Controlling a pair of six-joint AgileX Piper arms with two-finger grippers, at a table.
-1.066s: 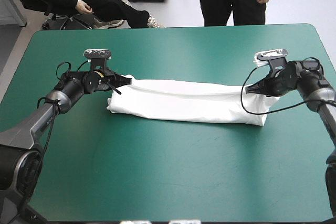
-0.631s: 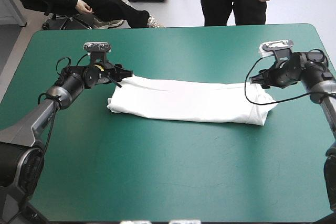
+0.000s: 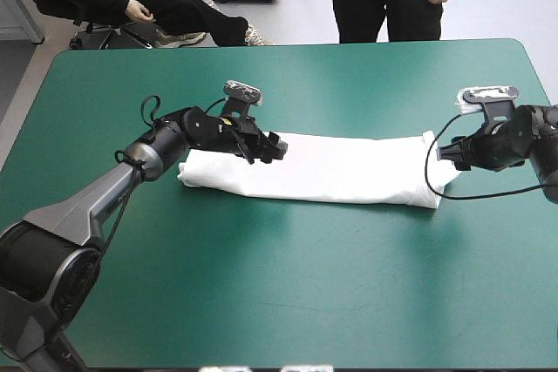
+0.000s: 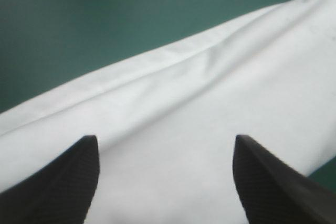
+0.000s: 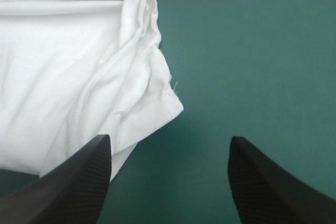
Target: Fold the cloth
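Seemingly between folds: T-shirt [image 3: 349, 167] banded across mid-frame, left gripper [image 3: 276, 148] spread wide over its left part, right gripper [image 3: 443, 152] spread wide beside its right end. Next, likely: pinch ends, fold crosswise.

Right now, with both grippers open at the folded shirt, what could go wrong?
1. The left gripper hangs open over the shirt, inward of its left end; pinching there may catch only the top layer and pull the fold apart.
2. The right gripper is open mostly over bare table, the shirt's bunched right end beside one finger; closing may miss it or grab only a corner.
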